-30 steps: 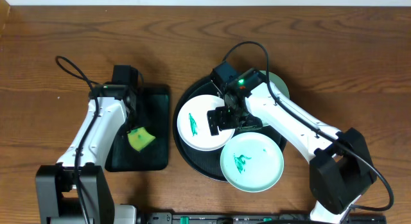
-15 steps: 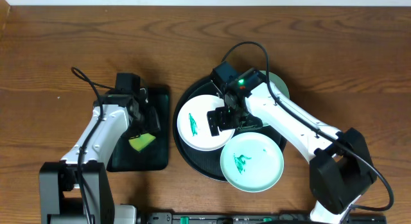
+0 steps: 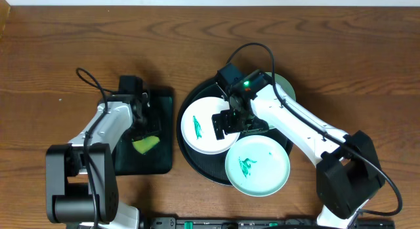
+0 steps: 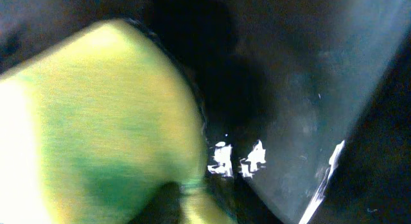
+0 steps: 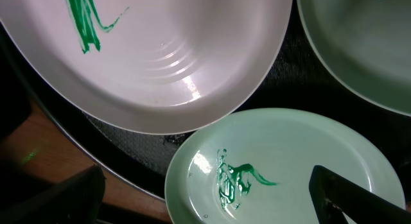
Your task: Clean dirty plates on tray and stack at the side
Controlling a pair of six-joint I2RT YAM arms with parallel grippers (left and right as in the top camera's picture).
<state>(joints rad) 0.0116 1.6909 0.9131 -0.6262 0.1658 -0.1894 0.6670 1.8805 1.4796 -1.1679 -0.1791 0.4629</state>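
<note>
Three plates sit on the round black tray [image 3: 190,165] in the middle of the desk [image 3: 65,45]. The white plate [image 3: 203,127] lies on the tray's left half, with a green smear [image 3: 196,127] left of its centre. A mint plate [image 3: 257,165] lies at the front right, just beside the white one. It carries its own green smear [image 3: 246,165], and its front edge reaches past the tray's rim. The second mint plate [image 3: 285,90] lies at the back right, mostly hidden under the right arm.

The right gripper [image 3: 226,124] hovers over the white plate's right side. In the wrist view its two fingers [image 5: 359,195] stand far apart at the frame's lower corners with nothing between them.

Left of the round tray, a smaller rectangular black tray [image 3: 161,160] lies on the desk and holds a yellow-green sponge [image 3: 146,145]. The left gripper [image 3: 140,124] reaches down into this tray, right at the sponge. The left wrist view is filled with a blurred close-up of the sponge [image 4: 109,121] against glossy black. Whether the jaws are closed on it cannot be told.
</note>
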